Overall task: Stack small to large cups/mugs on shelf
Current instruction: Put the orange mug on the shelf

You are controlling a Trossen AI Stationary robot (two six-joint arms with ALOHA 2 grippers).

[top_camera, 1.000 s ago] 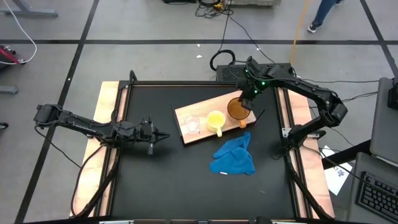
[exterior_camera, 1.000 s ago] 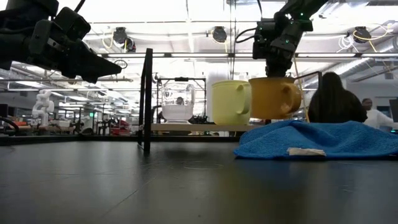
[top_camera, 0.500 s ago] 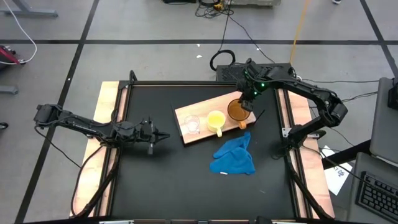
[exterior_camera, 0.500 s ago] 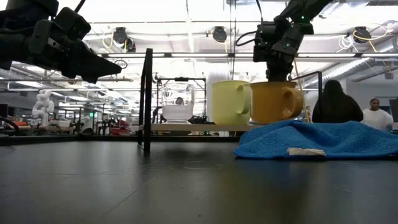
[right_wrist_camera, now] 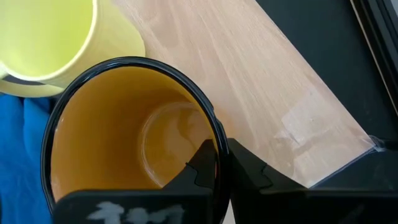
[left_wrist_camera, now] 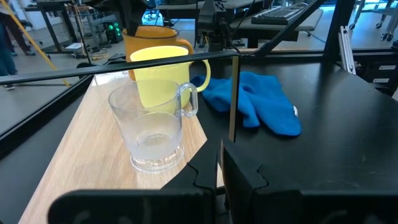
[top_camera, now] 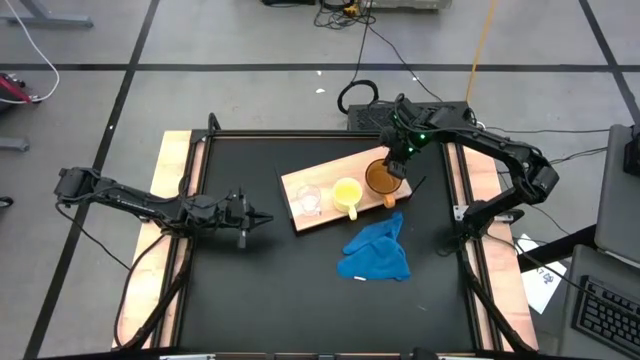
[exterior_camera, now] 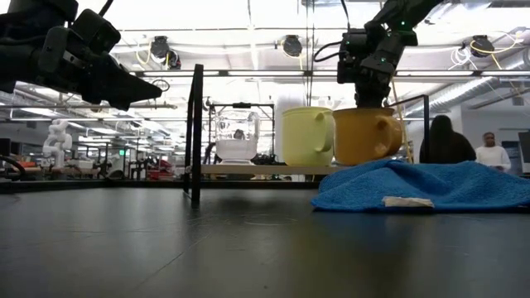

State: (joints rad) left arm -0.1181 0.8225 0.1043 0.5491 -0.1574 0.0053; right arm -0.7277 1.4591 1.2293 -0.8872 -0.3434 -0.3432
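A wooden shelf (top_camera: 325, 172) lies slantwise on the black table. On it stand three vessels in a row: a clear glass cup (top_camera: 308, 200), a yellow mug (top_camera: 347, 193) and an orange mug (top_camera: 381, 178), all upright on their bases. My right gripper (top_camera: 397, 162) is above the orange mug (right_wrist_camera: 124, 137), shut on its rim. My left gripper (top_camera: 262, 217) hovers shut over the table's left half, pointing at the glass cup (left_wrist_camera: 152, 127), touching nothing. A blue cloth (exterior_camera: 422, 184) hides the orange mug's foot (exterior_camera: 363, 136) in the low view. My right gripper (right_wrist_camera: 217, 160) has the orange mug by its dark rim (right_wrist_camera: 213, 132) on the far right side, opposite the handle (top_camera: 391, 199). One finger (right_wrist_camera: 200, 165) is inside the mug and one (right_wrist_camera: 247, 167) outside. The fingers come from above, pointing down. The mug stands upright, level with the yellow mug (exterior_camera: 308, 135).
A crumpled blue cloth (top_camera: 375, 252) lies on the table just near of the shelf. A thin black upright post (exterior_camera: 196, 132) stands at the shelf's left end. The shelf has bare wood (right_wrist_camera: 249, 74) to the right of the orange mug. People show in the room behind.
My right gripper has moved down a little, still shut on the orange mug's rim. The mug has come down with it, staying upright, from slightly raised to level with the yellow mug on the shelf.
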